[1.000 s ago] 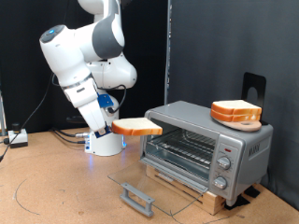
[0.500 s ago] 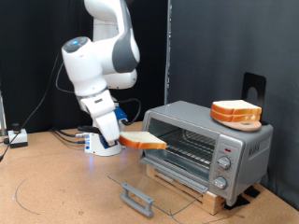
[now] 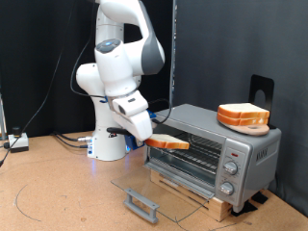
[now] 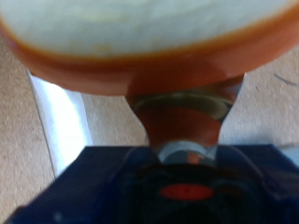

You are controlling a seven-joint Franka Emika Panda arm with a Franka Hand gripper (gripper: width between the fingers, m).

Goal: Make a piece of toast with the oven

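Observation:
My gripper (image 3: 151,137) is shut on a spatula that carries the piece of toast (image 3: 168,142), a flat slice with a pale face and orange-tan crust. I hold it level at the mouth of the oven (image 3: 212,149), its far edge just inside the opening above the wire rack (image 3: 197,150). The oven's glass door (image 3: 159,190) is dropped open and lies flat, with its grey bar handle (image 3: 141,204) in front. In the wrist view the toast (image 4: 140,42) fills the frame close up, with the spatula's metal neck reaching under its crust.
A thicker stack of similar slices (image 3: 243,116) lies on the oven's top. Round knobs (image 3: 229,169) are on its right panel. The oven stands on a wooden board (image 3: 207,200) on a brown table. Cables (image 3: 67,140) trail by the robot base.
My arm has swung towards the exterior view's right and carried the toast from beside the oven down to its open mouth.

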